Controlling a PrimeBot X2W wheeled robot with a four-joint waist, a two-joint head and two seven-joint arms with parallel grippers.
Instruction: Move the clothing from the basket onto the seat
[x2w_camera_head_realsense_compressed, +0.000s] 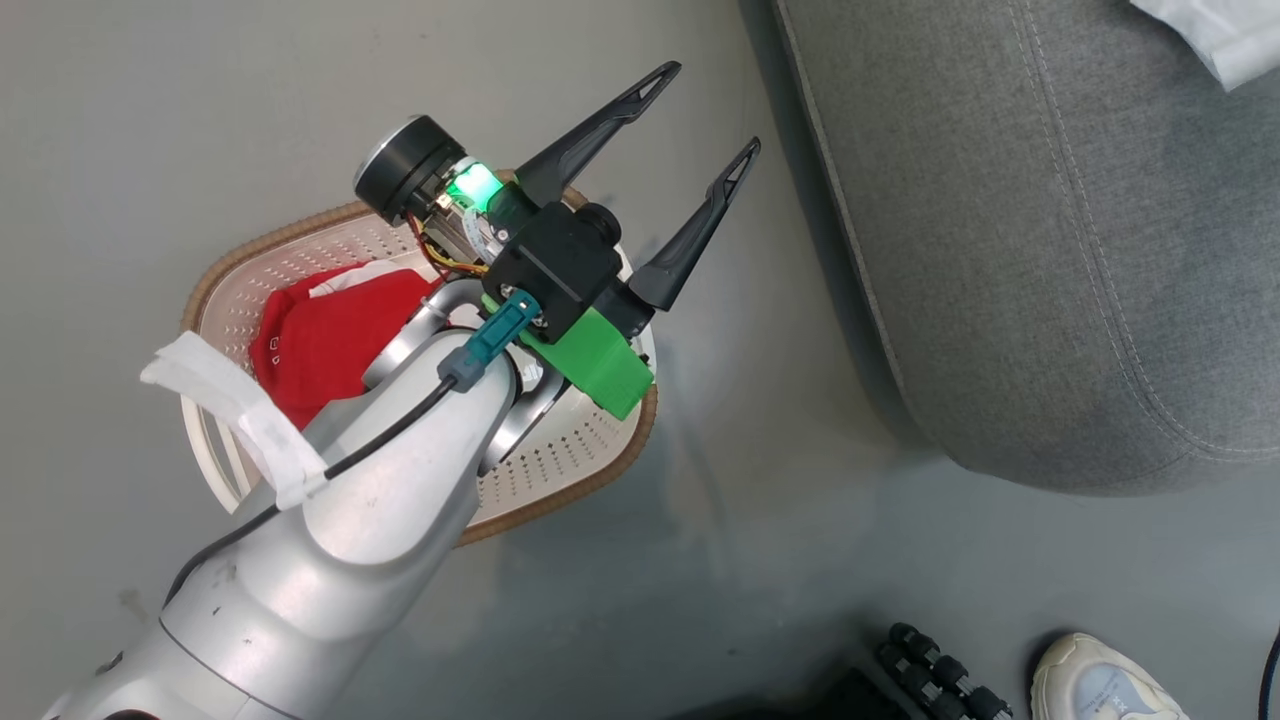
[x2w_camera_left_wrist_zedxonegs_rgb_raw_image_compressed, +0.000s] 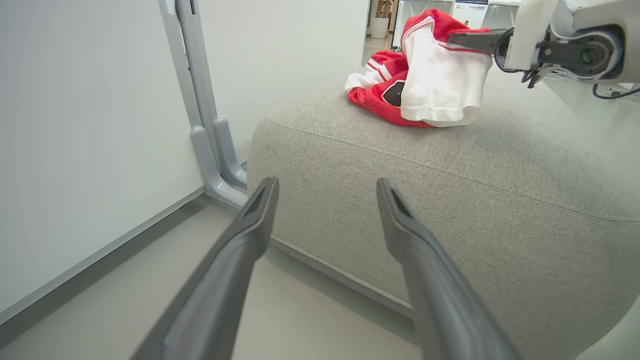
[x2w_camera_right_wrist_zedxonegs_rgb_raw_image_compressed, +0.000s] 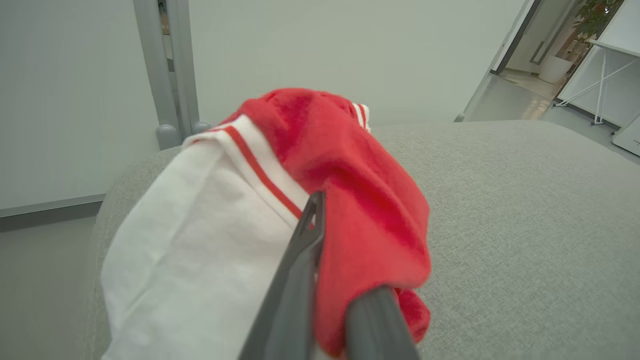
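Observation:
The cream basket (x2w_camera_head_realsense_compressed: 300, 232) with its brown rim stands on the floor, left of the grey seat (x2w_camera_head_realsense_compressed: 1050, 250). One red garment (x2w_camera_head_realsense_compressed: 330, 340) lies inside it, partly hidden by my left arm. My left gripper (x2w_camera_head_realsense_compressed: 710, 110) hangs open and empty over the basket's far rim, fingers pointing at the seat (x2w_camera_left_wrist_zedxonegs_rgb_raw_image_compressed: 450, 190). My right gripper (x2w_camera_right_wrist_zedxonegs_rgb_raw_image_compressed: 332, 225) is shut on the other red and white garment (x2w_camera_right_wrist_zedxonegs_rgb_raw_image_compressed: 240, 225) above the seat (x2w_camera_right_wrist_zedxonegs_rgb_raw_image_compressed: 525, 200). In the left wrist view that garment (x2w_camera_left_wrist_zedxonegs_rgb_raw_image_compressed: 435, 85) hangs from the right gripper (x2w_camera_left_wrist_zedxonegs_rgb_raw_image_compressed: 455, 37), its lower folds resting on the cushion.
A person's pale shoe (x2w_camera_head_realsense_compressed: 1100, 685) and some black parts (x2w_camera_head_realsense_compressed: 940, 670) sit at the lower right on the floor. A grey partition post (x2w_camera_left_wrist_zedxonegs_rgb_raw_image_compressed: 205, 125) and a white wall panel stand left of the seat. A strip of bare floor separates basket and seat.

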